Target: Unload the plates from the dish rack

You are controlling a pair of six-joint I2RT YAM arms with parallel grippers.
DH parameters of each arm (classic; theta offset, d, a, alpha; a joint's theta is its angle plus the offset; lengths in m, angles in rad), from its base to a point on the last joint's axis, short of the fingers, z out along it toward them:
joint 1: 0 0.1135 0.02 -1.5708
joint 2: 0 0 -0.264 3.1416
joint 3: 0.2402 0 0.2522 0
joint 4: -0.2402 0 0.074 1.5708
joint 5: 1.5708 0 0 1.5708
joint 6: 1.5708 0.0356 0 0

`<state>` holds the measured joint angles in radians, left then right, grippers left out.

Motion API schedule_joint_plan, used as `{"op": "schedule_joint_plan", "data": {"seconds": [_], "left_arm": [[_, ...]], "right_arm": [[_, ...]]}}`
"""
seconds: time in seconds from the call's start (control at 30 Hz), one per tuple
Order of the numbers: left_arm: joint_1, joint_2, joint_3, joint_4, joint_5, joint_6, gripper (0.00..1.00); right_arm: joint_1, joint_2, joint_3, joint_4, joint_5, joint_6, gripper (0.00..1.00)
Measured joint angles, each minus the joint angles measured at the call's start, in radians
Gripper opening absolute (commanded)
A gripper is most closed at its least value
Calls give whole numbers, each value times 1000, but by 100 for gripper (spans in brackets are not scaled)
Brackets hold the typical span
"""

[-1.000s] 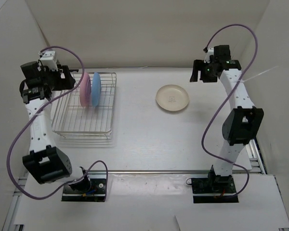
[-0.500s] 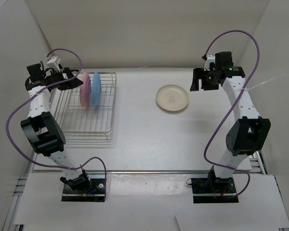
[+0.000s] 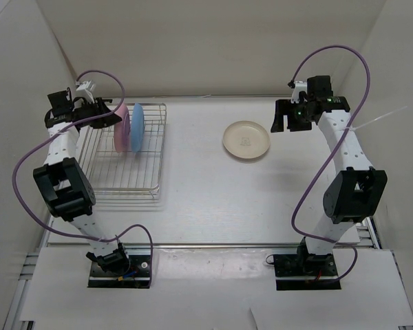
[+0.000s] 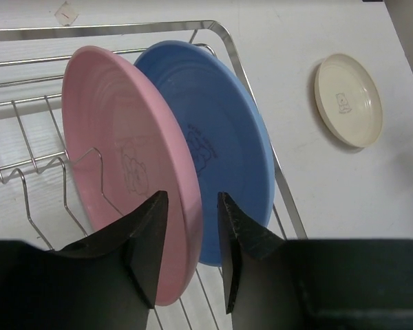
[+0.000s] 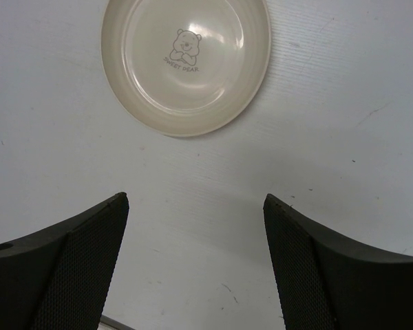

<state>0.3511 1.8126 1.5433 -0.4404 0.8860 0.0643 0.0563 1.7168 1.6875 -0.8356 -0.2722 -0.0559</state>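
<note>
Left gripper [image 4: 191, 251] has a narrow gap and straddles the rim of the pink plate [image 4: 117, 151], not clamped. The pink plate stands upright in the dish rack [image 3: 117, 172], with the blue plate [image 4: 213, 130] just to the right of it. Risks: the far finger nudges or tips the blue plate, or an edge-only grip lets the pink plate swing and snag a wire. Right gripper [image 5: 195, 199] is spread wide and empty near the cream plate [image 5: 186, 62], which lies flat on the table [image 5: 344, 103].

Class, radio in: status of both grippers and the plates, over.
Left gripper open, astride pink plate rim. Right gripper open, empty, near cream plate on table. Pink plate, blue plate upright in dish rack. No obstruction seen.
</note>
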Motion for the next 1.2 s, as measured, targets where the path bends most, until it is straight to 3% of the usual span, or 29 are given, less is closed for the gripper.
{"op": "schedule_joint_plan", "data": {"seconds": [0.1,0.17,0.23,0.8,0.97,1.2], "left_arm": [[0,7,-2,2,-5,2,40],[0,16,-2,5,-6,0,21],[0,22,-2,4,16,-11,11],[55,-44,7,-64,74,-87,11],[79,-150,110,-172,87,-92,11],[51,-370,367,-319,9,36,11]], "right_arm": [[0,-1,-4,0,0,0,83],[0,-2,-6,0,0,0,83],[0,-5,-15,1,0,0,83],[0,-9,-48,3,0,-1,83],[0,-9,-47,3,-8,0,83],[0,-9,-32,-3,-12,0,83]]}}
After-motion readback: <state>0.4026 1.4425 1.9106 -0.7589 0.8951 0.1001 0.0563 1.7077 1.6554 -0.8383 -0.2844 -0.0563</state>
